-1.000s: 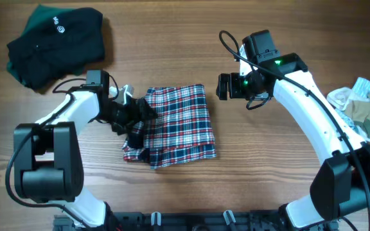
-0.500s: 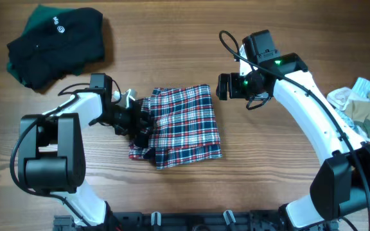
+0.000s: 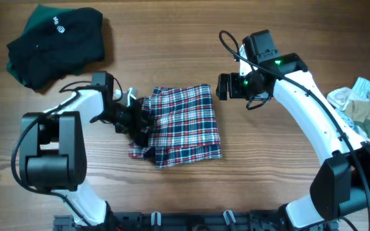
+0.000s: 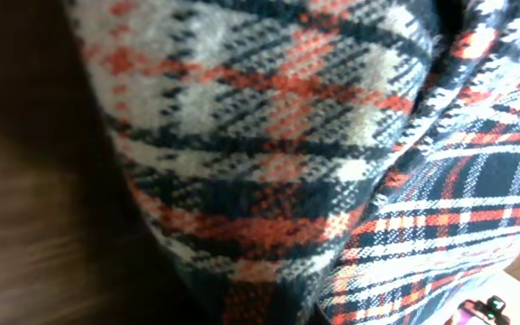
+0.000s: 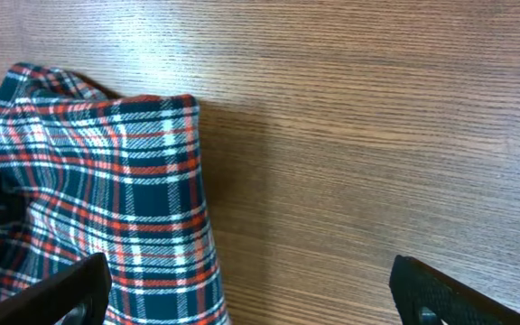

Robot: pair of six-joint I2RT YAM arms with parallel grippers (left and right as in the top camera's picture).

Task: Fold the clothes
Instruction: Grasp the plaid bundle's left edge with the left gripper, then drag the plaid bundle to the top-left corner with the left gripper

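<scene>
The clothes, a red, white and navy plaid garment (image 3: 186, 125), lie partly folded in the middle of the table. My left gripper (image 3: 140, 124) is at its bunched left edge, shut on the fabric. The plaid cloth (image 4: 269, 135) fills the left wrist view at close range and hides the fingers. My right gripper (image 3: 222, 86) hovers just off the garment's upper right corner, open and holding nothing. In the right wrist view that corner of the plaid garment (image 5: 125, 199) lies at the left, with the gripper (image 5: 251, 298) spread wide over cloth edge and bare wood.
A dark green and black garment (image 3: 56, 42) lies bunched at the table's far left. A pile of white and beige clothes (image 3: 365, 109) sits at the right edge. Wooden table (image 3: 172, 38) shows around the plaid garment.
My left gripper has shut on the garment's left edge and shifted slightly right, pushing the plaid cloth a little to the right. The right arm has not moved.
</scene>
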